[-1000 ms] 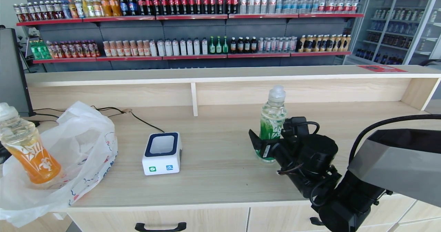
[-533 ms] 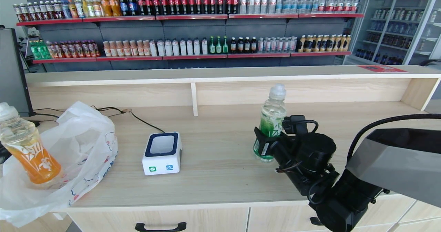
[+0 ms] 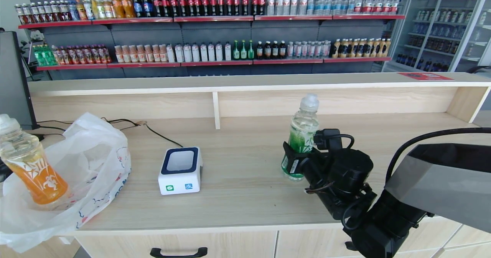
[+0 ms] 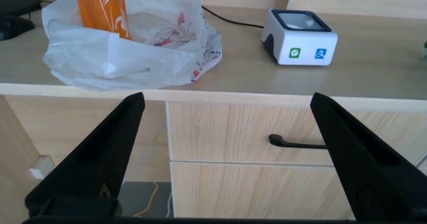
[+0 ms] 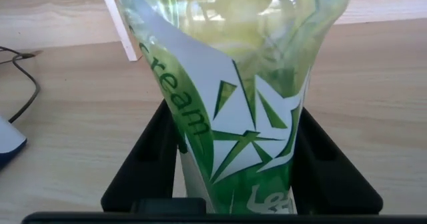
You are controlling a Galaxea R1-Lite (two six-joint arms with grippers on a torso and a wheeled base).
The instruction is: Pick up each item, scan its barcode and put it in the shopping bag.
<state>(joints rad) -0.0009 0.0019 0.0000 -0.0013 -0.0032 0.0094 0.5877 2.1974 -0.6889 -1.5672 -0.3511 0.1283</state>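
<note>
The desk [image 3: 245, 208] runs beneath the right claw [image 3: 296, 159]. Well to that claw's left slumps the white shopping bag [image 3: 96, 154], with an orange drink bottle [image 3: 28, 166] upright inside. The green-labelled bottle [image 3: 303, 135] stands upright, clamped low down in the right claw. The scanner [image 3: 180, 170] sits between that claw and the bag. The left claw [image 4: 228, 101] gapes wide and empty, in front of the desk's front edge, with the bag ahead of it.

lower label of green bottle [image 3: 303, 129] hidden behind right gripper [image 3: 300, 157]; shopping bag [image 3: 96, 150] clipped by head view's left edge.
</note>
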